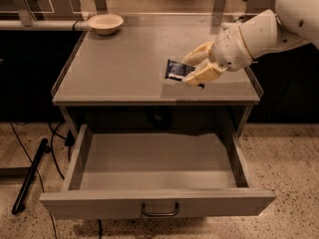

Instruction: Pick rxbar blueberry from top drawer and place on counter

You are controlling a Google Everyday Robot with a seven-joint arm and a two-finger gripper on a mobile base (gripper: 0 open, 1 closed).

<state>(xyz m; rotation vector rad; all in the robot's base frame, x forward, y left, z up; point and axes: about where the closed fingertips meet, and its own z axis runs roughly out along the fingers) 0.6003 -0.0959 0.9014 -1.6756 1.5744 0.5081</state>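
The rxbar blueberry (178, 69), a flat bar in a dark navy wrapper with white print, is held above the right front part of the grey counter (124, 68). My gripper (193, 68) comes in from the right on a white arm and is shut on the bar's right end, with the bar sticking out to the left. The top drawer (154, 163) is pulled fully open below the counter and its inside shows nothing. Its curved metal handle (160, 211) sits on the front panel.
A beige bowl (105, 23) stands at the back left of the counter. Clear raised strips edge the counter. Black cabinets flank both sides. A black rod (30, 181) and cables lie on the speckled floor at left.
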